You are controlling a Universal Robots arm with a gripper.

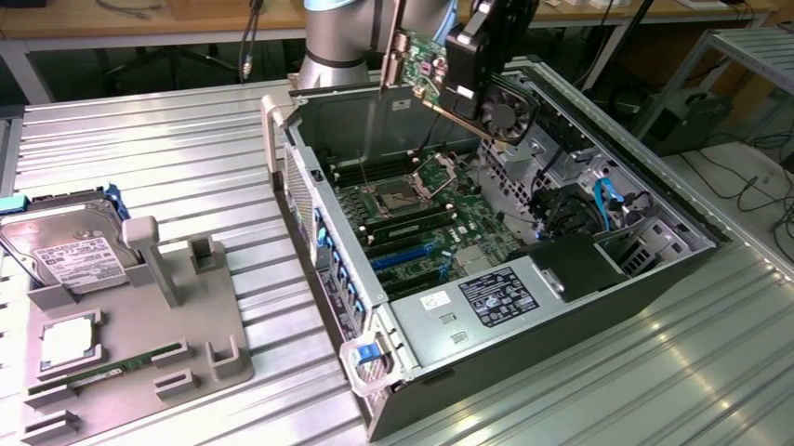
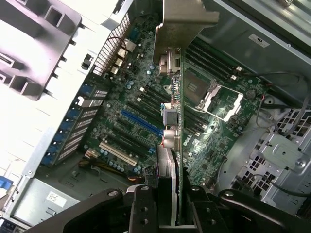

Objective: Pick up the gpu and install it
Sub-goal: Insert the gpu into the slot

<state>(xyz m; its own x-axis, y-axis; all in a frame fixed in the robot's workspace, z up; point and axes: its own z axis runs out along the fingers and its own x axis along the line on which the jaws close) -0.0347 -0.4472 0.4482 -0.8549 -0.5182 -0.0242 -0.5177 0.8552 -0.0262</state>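
The gpu (image 1: 426, 63) (image 2: 176, 121) is a thin flat card. In the exterior view it shows a green board face dotted with small parts, a gold-coloured strip along its lower edge, and a silver end bracket (image 1: 396, 54) (image 2: 187, 22) at the end toward that view's left. In the wrist view it is seen edge-on, with a pale ribbed block on one face close to the pincer.

Below it a ribbed silver metal table (image 1: 149, 158) carries an open computer case (image 1: 670, 269) lying on its side, its motherboard (image 1: 422, 218) (image 2: 121, 102) and bare processor socket (image 1: 407, 195) (image 2: 204, 92) facing up. On the exterior view's left a grey holder (image 1: 186, 325) carries a hard drive (image 1: 69, 251), a square chip (image 1: 69, 339) and a slim green memory stick (image 1: 118, 367). Behind the table stand wooden benches (image 1: 186, 14) with hanging cables, and a metal rack (image 1: 745, 56) stands on the exterior view's right.

The pincer (image 1: 478, 79) (image 2: 171, 213) is clenched on the gpu, one dark finger on each face. The card juts out from between the fingers, bracket end farthest from them. It hangs in the air, tilted, over the far end of the case and clear of the motherboard, its edge running above the board between the processor socket and the long blue slot (image 2: 141, 122)
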